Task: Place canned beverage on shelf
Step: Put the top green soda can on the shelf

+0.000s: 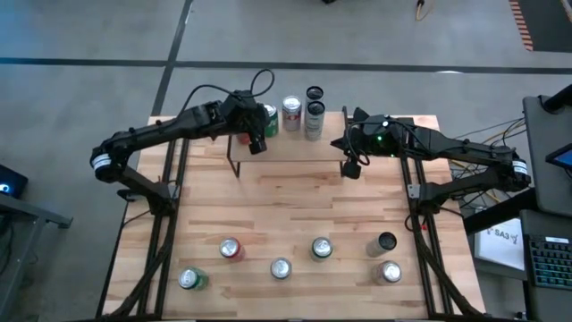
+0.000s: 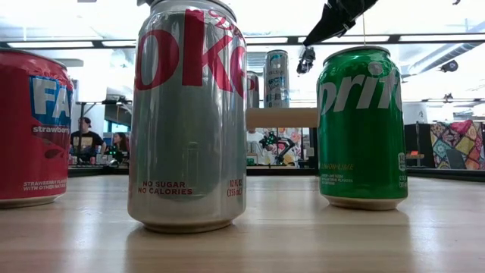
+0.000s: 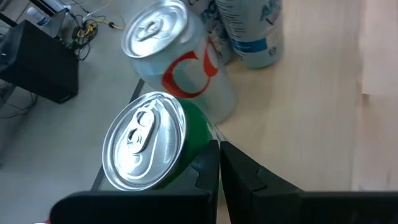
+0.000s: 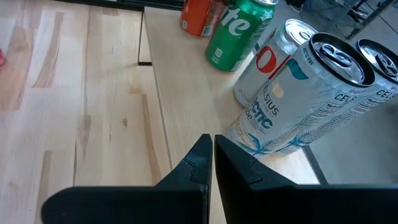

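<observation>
Your shelf [image 1: 295,152] already carries several cans just beside the closed, empty left end effector [image 1: 257,143], including a green can [image 3: 152,143] and a Coke can [image 3: 180,59]. Six cans [image 1: 281,267] wait on the table [image 1: 295,215], well apart from the closed right end effector [image 1: 350,167].

A shelf [image 1: 295,148] stands at the far edge of the table [image 1: 295,224]. Along the shelf's far side stand several cans in a row [image 1: 292,114], grouped left of centre to centre. The left gripper [image 1: 256,143] hangs over the shelf's left part, just beside the leftmost cans. The right gripper [image 1: 350,166] hangs over the shelf's right end. Six cans [image 1: 280,267] stand spread across the table's near part.
</observation>
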`<control>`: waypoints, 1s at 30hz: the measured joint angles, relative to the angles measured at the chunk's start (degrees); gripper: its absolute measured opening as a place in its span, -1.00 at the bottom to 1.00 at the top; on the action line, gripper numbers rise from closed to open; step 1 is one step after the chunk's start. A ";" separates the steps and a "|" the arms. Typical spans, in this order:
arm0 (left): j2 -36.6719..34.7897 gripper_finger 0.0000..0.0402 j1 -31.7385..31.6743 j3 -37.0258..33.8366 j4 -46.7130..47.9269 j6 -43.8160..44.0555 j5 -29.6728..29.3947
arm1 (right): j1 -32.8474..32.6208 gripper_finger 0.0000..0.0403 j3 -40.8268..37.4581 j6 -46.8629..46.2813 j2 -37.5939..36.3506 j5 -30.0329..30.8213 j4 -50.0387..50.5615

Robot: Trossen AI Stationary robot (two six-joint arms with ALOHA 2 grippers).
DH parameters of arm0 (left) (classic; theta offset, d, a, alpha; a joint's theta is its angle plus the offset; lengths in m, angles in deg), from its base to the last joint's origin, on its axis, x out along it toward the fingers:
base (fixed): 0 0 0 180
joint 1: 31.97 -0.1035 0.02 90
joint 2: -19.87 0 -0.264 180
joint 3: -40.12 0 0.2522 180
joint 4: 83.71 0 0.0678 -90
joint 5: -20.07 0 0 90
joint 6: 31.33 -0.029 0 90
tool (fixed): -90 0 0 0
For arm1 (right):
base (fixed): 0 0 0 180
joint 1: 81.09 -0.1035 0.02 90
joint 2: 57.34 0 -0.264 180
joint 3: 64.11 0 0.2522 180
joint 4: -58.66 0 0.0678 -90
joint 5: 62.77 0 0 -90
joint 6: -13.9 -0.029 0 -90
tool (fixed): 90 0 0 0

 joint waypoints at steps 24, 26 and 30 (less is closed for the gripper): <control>0.55 -1.00 -1.32 -0.31 -1.30 -0.50 -0.11 | -0.01 -0.95 0.00 0.00 -0.01 0.03 0.23; 0.94 -1.00 -1.38 -0.29 -1.54 -0.67 -2.02 | -0.01 -0.95 0.00 -0.04 0.00 0.03 0.24; 1.57 -1.00 -1.59 -0.30 -1.68 -0.92 -5.49 | -0.02 -0.95 0.00 -0.04 0.00 0.03 0.22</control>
